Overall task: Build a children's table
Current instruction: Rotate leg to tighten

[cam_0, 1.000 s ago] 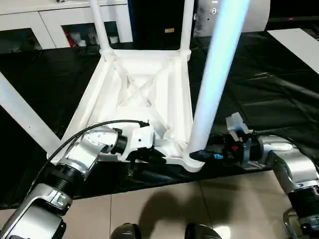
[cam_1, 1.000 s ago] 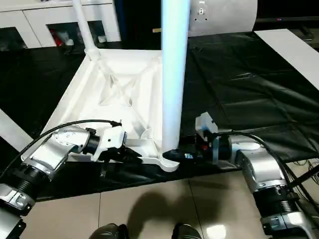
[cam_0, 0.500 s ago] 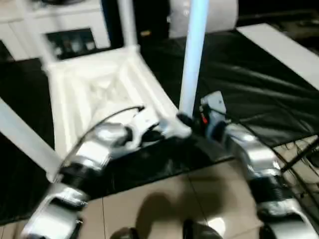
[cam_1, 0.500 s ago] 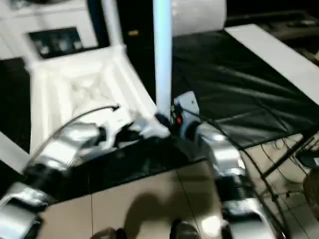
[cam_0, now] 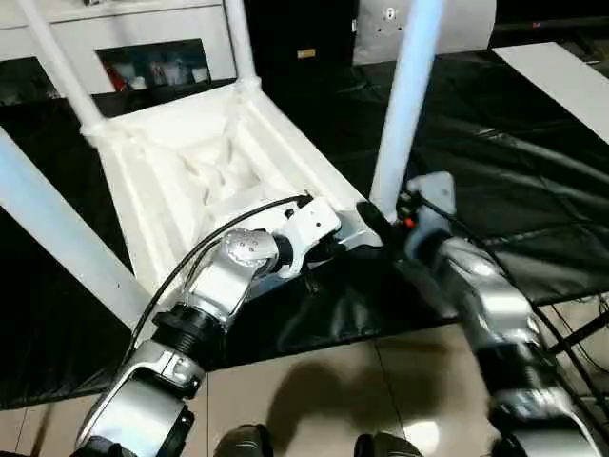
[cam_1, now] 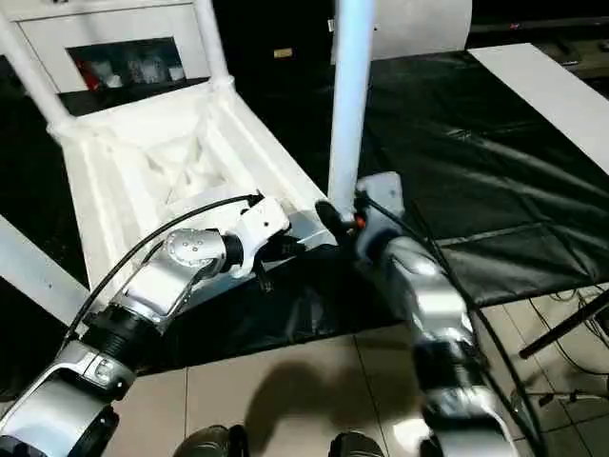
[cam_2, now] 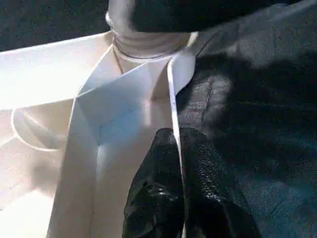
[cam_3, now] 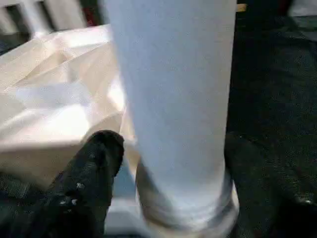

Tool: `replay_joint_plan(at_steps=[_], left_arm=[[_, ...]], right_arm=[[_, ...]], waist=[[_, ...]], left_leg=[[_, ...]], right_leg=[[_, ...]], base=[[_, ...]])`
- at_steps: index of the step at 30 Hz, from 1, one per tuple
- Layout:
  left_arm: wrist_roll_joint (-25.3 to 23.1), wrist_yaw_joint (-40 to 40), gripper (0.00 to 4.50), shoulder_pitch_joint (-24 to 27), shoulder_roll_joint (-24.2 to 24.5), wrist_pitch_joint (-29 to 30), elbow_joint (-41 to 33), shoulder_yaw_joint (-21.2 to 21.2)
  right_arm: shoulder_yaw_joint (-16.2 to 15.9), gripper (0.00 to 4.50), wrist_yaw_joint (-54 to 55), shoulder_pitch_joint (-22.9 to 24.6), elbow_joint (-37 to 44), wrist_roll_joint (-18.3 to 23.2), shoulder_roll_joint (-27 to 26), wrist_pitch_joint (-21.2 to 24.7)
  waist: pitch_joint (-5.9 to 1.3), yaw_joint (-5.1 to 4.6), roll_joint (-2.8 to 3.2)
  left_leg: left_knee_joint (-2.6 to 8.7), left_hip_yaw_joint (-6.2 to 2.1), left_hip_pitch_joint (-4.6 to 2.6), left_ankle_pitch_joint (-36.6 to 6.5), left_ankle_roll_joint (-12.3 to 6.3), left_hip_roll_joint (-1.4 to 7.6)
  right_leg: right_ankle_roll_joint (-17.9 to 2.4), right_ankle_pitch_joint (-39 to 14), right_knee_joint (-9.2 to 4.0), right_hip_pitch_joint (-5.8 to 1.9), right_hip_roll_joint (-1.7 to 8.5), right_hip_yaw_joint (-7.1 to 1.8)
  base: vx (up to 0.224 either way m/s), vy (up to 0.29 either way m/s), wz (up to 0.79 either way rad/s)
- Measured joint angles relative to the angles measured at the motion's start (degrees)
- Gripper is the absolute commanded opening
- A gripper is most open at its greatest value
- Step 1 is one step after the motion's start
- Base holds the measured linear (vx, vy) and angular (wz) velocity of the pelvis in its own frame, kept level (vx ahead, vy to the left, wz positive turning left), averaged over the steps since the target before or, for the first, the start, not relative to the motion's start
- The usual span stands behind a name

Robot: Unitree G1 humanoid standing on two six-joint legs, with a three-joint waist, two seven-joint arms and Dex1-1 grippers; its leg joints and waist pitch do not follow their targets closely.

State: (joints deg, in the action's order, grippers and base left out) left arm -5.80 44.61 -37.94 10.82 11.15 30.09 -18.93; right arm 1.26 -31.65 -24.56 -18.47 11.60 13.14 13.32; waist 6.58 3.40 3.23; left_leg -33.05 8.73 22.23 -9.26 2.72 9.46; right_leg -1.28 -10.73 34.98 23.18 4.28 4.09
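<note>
Since a second ago, the upside-down children's table [cam_0: 200, 162] has swivelled on the black worktable [cam_0: 533, 171]. Left gripper [cam_2: 176, 148] pinches its near rim; right gripper [cam_3: 168, 163] spreads loosely around the near corner leg [cam_0: 404, 105].

table got spun around on the worktable

The children's table [cam_0: 205, 162] has swung so its near corner, with the upright leg [cam_0: 404, 105], now sits further from the worktable's [cam_0: 533, 181] front edge. The right gripper [cam_0: 373, 221] followed that leg's base inward, forearm now angled steeply, and its jaws have spread wider around it.
</note>
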Motion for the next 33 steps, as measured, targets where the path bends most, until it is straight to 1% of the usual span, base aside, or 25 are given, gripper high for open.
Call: replay_joint_plan(at_steps=[2, 5, 6, 7, 9, 11, 14, 16, 18, 19, 21, 23, 26, 28, 33], left_arm=[[0.4, 2.1, 0.0, 0.0, 1.8, -2.4, 0.8, -0.1], [0.9, 5.7, 0.0, 0.4, 3.6, -5.7, 1.7, -0.1], [1.1, 7.1, 0.0, 0.4, 4.3, -6.9, 2.0, -0.2], [1.2, 8.5, 0.0, 0.5, 4.9, -8.2, 2.4, -0.2], [1.4, 11.6, 0.0, 0.4, 6.6, -11.9, 3.3, -0.9], [1.9, 14.7, 0.0, 0.4, 8.3, -15.0, 4.2, -1.1], [2.5, 18.0, 0.0, 0.1, 9.3, -17.2, 5.3, -1.2], [3.4, 21.9, 0.0, 0.1, 9.8, -18.8, 5.7, -1.4], [4.0, 24.6, 0.0, 0.2, 10.2, -20.0, 5.8, -1.8], [4.0, 25.7, 0.0, 0.2, 10.4, -20.5, 5.8, -1.9], [4.5, 27.1, 0.0, 0.1, 10.5, -21.4, 6.1, -2.3], [4.6, 28.6, 0.0, 0.1, 10.6, -22.6, 6.3, -2.5], [4.8, 30.2, 0.0, 0.1, 10.5, -23.4, 6.3, -2.8], [4.9, 30.8, 0.0, 0.1, 10.5, -23.7, 6.3, -3.1], [4.8, 31.3, 0.0, 0.0, 10.4, -24.1, 6.4, -3.4]], right_arm=[[-0.8, 3.89, -3.7, 1.0, 0.3, 0.0, 2.5, -1.2], [-0.5, 4.14, -7.1, 1.7, 0.4, 0.1, 5.3, -2.7], [-0.4, 4.14, -8.7, 1.7, 0.5, 0.3, 6.2, -3.0], [-0.3, 4.27, -10.4, 1.7, 0.6, 0.9, 7.3, -3.4], [-1.0, 4.27, -15.8, 2.0, 2.0, 2.2, 10.0, -3.9], [-1.5, 4.27, -21.0, 2.0, 3.1, 2.6, 12.9, -4.6], [-2.1, 4.27, -26.5, 1.9, 2.6, 4.0, 13.7, -5.0], [-2.8, 3.93, -30.6, 1.2, 1.4, 4.8, 14.7, -5.0], [-3.3, 3.9, -33.9, 0.2, 0.2, 5.5, 15.5, -5.0], [-4.0, 3.8, -35.6, -0.2, 0.1, 6.0, 15.7, -4.9], [-4.4, 3.52, -37.8, -0.3, 0.0, 6.3, 16.0, -4.7], [-5.3, 3.43, -40.8, -0.4, 0.0, 6.8, 16.9, -3.7], [-6.4, 3.08, -44.0, -0.5, 0.0, 7.2, 17.4, -2.5], [-7.0, 3.0, -45.5, -0.5, 0.0, 7.6, 17.4, -2.1], [-7.6, 2.56, -46.9, -0.5, 0.0, 8.3, 17.4, -1.4]], waist=[[0.01, -0.05, 0.0], [0.02, -0.02, -0.02], [0.02, -0.02, -0.02], [0.02, -0.02, -0.02], [0.03, 0.21, -0.01], [0.03, 0.51, -0.02], [0.02, 0.88, 0.0], [0.02, 1.41, -0.01], [0.02, 1.89, -0.01], [0.03, 2.02, -0.02], [0.03, 2.24, -0.02], [0.03, 2.33, -0.03], [0.03, 2.45, -0.03], [0.02, 2.58, -0.03], [0.02, 2.74, -0.04]], left_leg=[[0.02, 0.05, -0.01, 0.0, 0.02, 0.0], [0.07, 0.07, -0.04, -0.1, 0.11, 0.03], [0.08, 0.09, -0.06, -0.1, 0.11, 0.03], [0.09, 0.1, -0.06, -0.1, 0.11, 0.05], [0.11, 0.11, -0.03, -0.1, 0.11, 0.05], [0.13, 0.11, -0.04, -0.1, 0.08, 0.05], [0.13, 0.16, -0.04, 0.0, 0.02, 0.05], [0.12, 0.22, -0.03, -0.1, -0.04, 0.05], [0.12, 0.24, -0.02, -0.1, -0.1, 0.05], [0.11, 0.25, 0.0, 0.0, -0.12, 0.06], [0.08, 0.3, 0.01, 0.0, -0.29, 0.06], [0.03, 0.38, 0.01, -0.1, -0.39, 0.06], [-0.02, 0.43, 0.01, -0.1, -0.43, 0.06], [-0.03, 0.45, 0.0, -0.1, -0.43, 0.07], [-0.06, 0.52, -0.01, -0.1, -0.44, 0.1]], right_leg=[[0.0, 0.0, -0.03, 0.01, 0.01, -0.02], [0.0, 0.0, -0.03, 0.02, 0.0, -0.02], [0.0, 0.0, -0.03, 0.02, 0.0, -0.03], [0.0, 0.0, -0.03, 0.02, 0.0, -0.03], [0.0, 0.0, -0.07, 0.03, 0.0, -0.02], [0.0, 0.0, -0.1, 0.0, 0.0, -0.02], [0.0, 0.0, -0.11, 0.01, 0.02, -0.03], [0.0, 0.0, -0.12, 0.02, 0.04, -0.05], [0.0, 0.0, -0.12, 0.02, 0.06, -0.05], [0.0, 0.0, -0.13, 0.03, 0.06, -0.05], [0.0, 0.0, -0.12, 0.03, 0.09, -0.06], [0.0, 0.0, -0.13, 0.03, 0.11, -0.1], [0.0, 0.0, -0.14, 0.03, 0.13, -0.13], [0.0, 0.0, -0.13, 0.02, 0.13, -0.14], [0.0, 0.0, -0.12, 0.02, 0.13, -0.16]], base=[[0.0, 0.0, 0.0], [0.0, 0.0, 0.0], [0.0, 0.0, 0.0], [0.0, 0.0, 0.0], [0.0, 0.0, 0.0], [0.0, 0.0, 0.0], [0.0, 0.0, 0.0], [0.0, 0.0, 0.0], [0.0, 0.0, 0.0], [0.0, 0.0, 0.0], [0.0, 0.0, 0.0], [0.0, 0.0, 0.0], [0.0, 0.0, 0.0], [0.0, 0.0, 0.0], [0.0, 0.0, 0.0]])
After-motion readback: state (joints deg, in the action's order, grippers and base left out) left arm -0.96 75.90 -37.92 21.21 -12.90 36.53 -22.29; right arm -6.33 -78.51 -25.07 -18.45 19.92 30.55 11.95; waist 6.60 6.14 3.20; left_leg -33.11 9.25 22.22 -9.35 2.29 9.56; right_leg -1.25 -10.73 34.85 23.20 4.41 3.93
